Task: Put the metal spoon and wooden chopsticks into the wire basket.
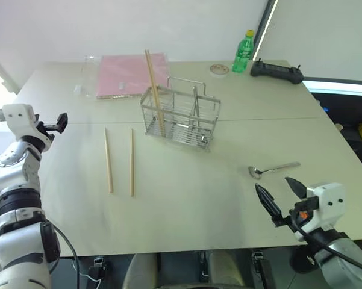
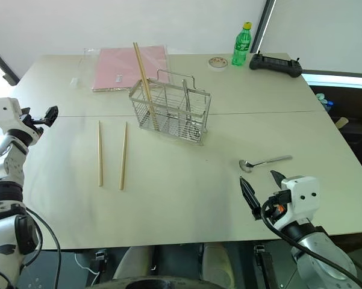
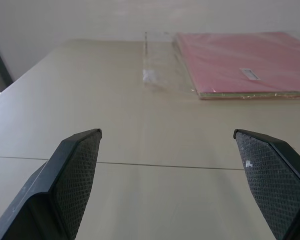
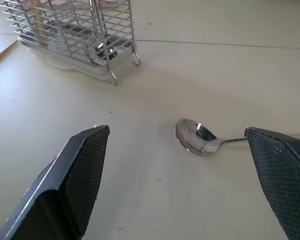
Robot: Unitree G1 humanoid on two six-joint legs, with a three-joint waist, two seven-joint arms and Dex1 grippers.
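Jaws: both grippers spread wide, holding nothing.
Right gripper (image 1: pixel 282 195): low over the table's near right part, just short of the spoon.
Left gripper (image 1: pixel 61 122): at the table's left edge, well apart from the task's things.
Metal spoon (image 1: pixel 271 170): flat on the table (image 1: pixel 229 198), bowl towards the basket.
Wooden chopsticks: two (image 1: pixel 120 161) lying side by side left of the basket; a further pair (image 1: pixel 155 90) stands tilted in the basket's left compartment.
Wire basket (image 1: pixel 181 118): upright mid-table.
Behind: pink folder (image 1: pixel 132 73), green bottle (image 1: pixel 243 52), black controller (image 1: pixel 276 72).
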